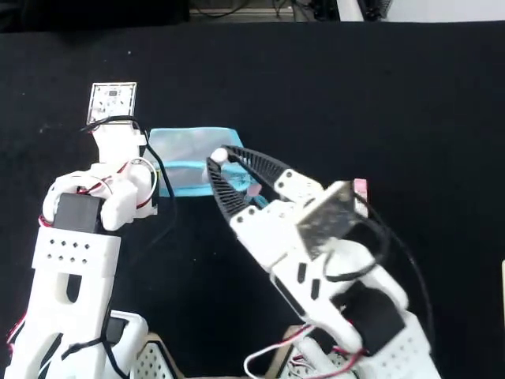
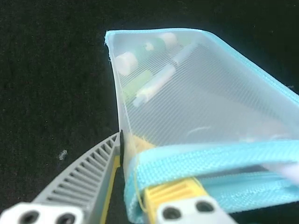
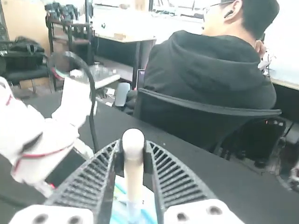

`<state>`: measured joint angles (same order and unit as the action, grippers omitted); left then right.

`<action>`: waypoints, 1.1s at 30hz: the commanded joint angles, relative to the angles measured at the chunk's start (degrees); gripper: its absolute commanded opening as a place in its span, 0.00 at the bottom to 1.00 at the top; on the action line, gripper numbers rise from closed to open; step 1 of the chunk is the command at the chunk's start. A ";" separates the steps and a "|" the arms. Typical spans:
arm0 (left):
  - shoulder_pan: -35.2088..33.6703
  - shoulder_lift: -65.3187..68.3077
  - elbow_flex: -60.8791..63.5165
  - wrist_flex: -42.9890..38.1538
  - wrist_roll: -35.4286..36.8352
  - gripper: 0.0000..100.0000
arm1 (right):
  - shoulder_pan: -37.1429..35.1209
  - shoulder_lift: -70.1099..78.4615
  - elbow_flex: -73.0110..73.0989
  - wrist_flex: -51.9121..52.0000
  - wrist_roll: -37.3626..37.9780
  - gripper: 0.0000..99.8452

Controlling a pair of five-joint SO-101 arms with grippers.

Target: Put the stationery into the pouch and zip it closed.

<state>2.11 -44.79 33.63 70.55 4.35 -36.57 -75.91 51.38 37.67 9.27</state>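
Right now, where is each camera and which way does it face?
High view: fixed above the table, looking down on the left arm, right arm and pouch.
Left wrist view: on the left arm, looking along the left end effector, shut on the pouch's edge.
Right wrist view: on the right arm, facing out across the table; the right end effector grips a pen.
Shared: high and left wrist views show the pouch.
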 commanded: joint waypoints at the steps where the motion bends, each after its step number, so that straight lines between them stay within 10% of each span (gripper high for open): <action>1: 0.04 0.35 0.04 -0.88 0.44 0.03 | -0.18 -0.66 3.38 -4.40 6.77 0.01; 22: 0.04 0.35 0.13 -0.88 0.44 0.03 | 0.70 -0.75 -11.65 24.53 9.49 0.17; 33: 0.31 0.35 0.13 -0.88 0.44 0.03 | 37.63 11.12 -12.18 33.14 7.47 0.12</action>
<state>2.11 -44.53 33.63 70.55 4.35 -8.97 -70.99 39.69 69.32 18.42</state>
